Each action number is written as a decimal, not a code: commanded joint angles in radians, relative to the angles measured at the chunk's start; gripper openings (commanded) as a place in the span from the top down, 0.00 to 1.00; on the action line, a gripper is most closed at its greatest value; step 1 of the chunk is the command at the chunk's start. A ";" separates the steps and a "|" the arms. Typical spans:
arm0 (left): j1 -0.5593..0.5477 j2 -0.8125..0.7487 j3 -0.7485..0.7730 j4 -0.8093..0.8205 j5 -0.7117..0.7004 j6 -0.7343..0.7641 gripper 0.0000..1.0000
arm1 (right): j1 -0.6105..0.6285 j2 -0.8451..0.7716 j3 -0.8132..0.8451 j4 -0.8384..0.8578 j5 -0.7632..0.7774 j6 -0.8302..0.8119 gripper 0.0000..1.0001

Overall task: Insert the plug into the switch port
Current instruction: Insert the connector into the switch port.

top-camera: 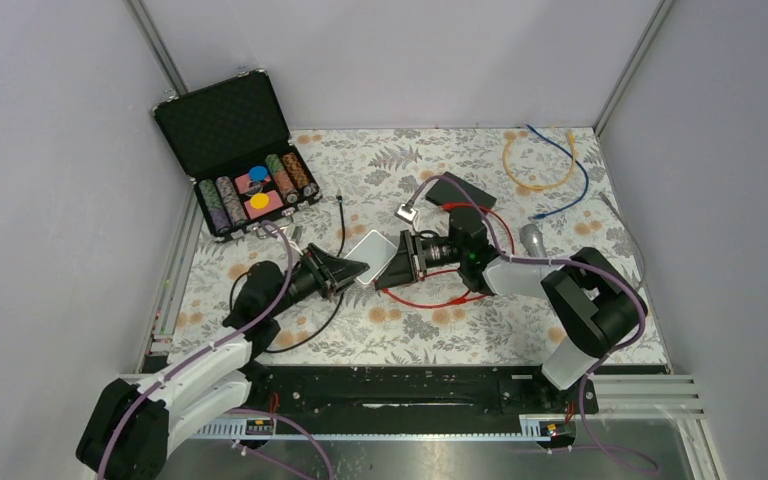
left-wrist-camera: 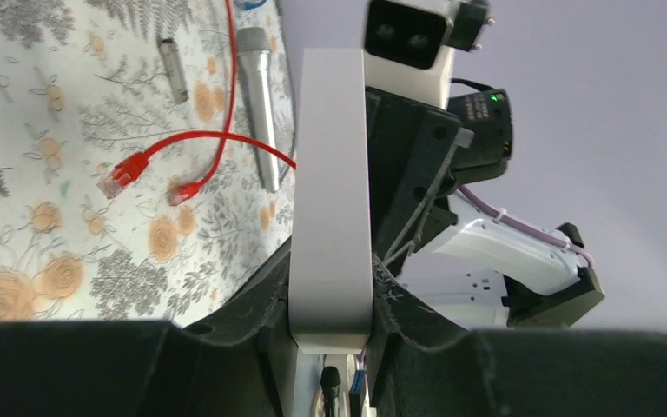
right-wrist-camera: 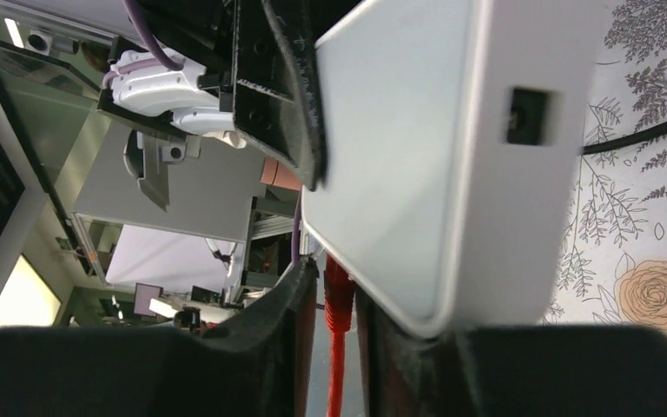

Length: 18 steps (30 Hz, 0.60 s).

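Observation:
The white switch [top-camera: 370,254] is held off the table in my left gripper [top-camera: 358,268], which is shut on its near end. In the left wrist view the switch [left-wrist-camera: 330,191] stands edge-on between the jaws of the left gripper [left-wrist-camera: 330,265]. My right gripper [top-camera: 390,268] faces it from the right, shut on the red plug [right-wrist-camera: 339,291]. In the right wrist view the plug's tip sits against the lower edge of the switch [right-wrist-camera: 417,148]. A small dark port [right-wrist-camera: 525,114] shows on the switch's side face. Whether the plug sits in a port is hidden.
The red cable [top-camera: 440,298] loops on the table, and its other red plugs [left-wrist-camera: 123,178] lie loose. A silver cylinder [top-camera: 532,240], a black box [top-camera: 465,192], orange and blue cables [top-camera: 550,165], a black cable [top-camera: 340,230] and an open poker chip case [top-camera: 245,160] lie around.

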 commanded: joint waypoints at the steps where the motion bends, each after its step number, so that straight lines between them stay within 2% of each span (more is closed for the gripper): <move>1: 0.063 -0.028 0.077 -0.222 0.283 0.105 1.00 | 0.011 -0.074 0.016 0.057 0.208 -0.073 0.62; 6: 0.163 -0.009 0.178 -0.321 0.317 0.202 1.00 | -0.004 -0.116 -0.069 0.059 0.169 -0.073 0.49; 11: 0.182 0.013 0.197 -0.291 0.340 0.206 1.00 | -0.016 -0.131 -0.091 0.023 0.141 -0.099 0.41; 15: 0.183 -0.007 0.180 -0.294 0.307 0.204 1.00 | -0.016 -0.143 -0.099 -0.019 0.166 -0.153 0.41; 18: 0.182 -0.018 0.159 -0.260 0.299 0.193 1.00 | -0.015 -0.126 -0.088 0.030 0.157 -0.110 0.40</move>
